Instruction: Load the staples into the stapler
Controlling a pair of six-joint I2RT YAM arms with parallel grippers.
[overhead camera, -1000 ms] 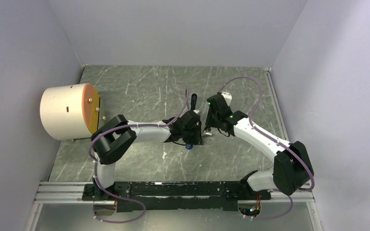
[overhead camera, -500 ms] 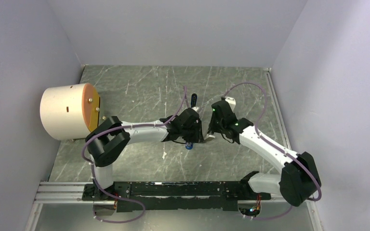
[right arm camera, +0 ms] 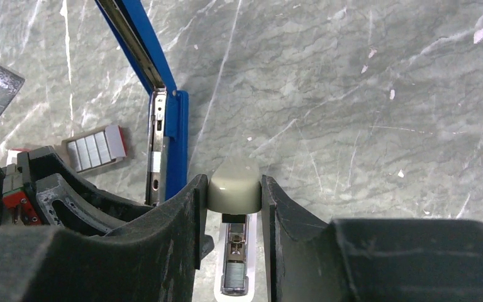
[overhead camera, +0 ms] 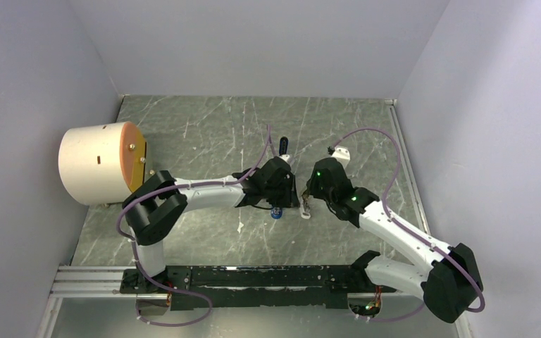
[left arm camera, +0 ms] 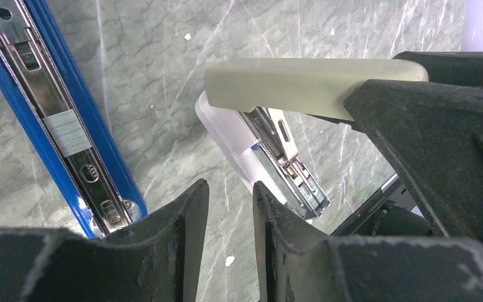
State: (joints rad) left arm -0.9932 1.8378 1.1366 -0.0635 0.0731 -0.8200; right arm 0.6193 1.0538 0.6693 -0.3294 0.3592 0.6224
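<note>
Staples (left arm camera: 68, 132) lie in the open stapler (left arm camera: 38, 75) beside the slightly parted, empty left gripper (left arm camera: 229, 201); the right gripper (right arm camera: 233, 189) clamps a beige bar (left arm camera: 302, 78); closing seemingly remains.

No text, label or number can be read anywhere.

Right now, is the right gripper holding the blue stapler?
No, the right gripper is clamped on the beige bar, while the blue stapler sits open beside it.
</note>
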